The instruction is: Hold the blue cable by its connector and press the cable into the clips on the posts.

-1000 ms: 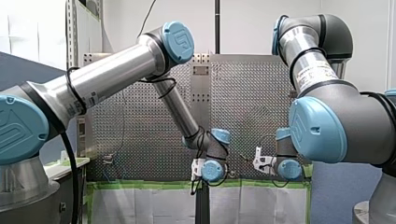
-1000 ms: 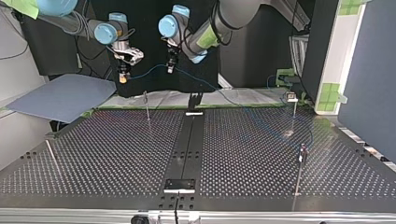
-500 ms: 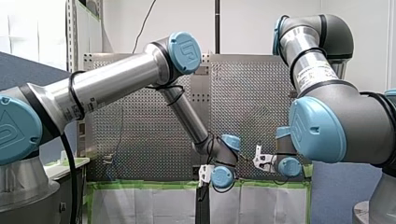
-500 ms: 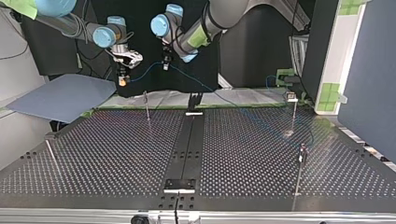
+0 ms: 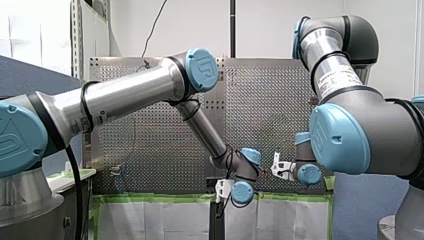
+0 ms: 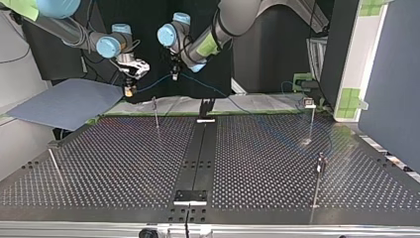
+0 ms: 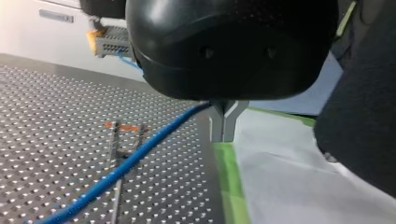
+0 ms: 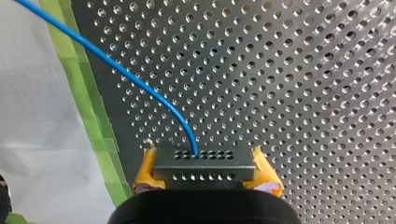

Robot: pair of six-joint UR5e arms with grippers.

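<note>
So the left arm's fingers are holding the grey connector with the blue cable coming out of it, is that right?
No, it is my right gripper whose fingers hold the grey connector, with the blue cable coming out of it; the right wrist view shows this.

No word or number can be read. The blue elbow cap (image 5: 202, 69) of my left arm (image 5: 130, 95) bears a raised emblem, its letters unclear. Down the silver tube from that cap sits a small printed label (image 5: 92, 116), too small to read.
</note>
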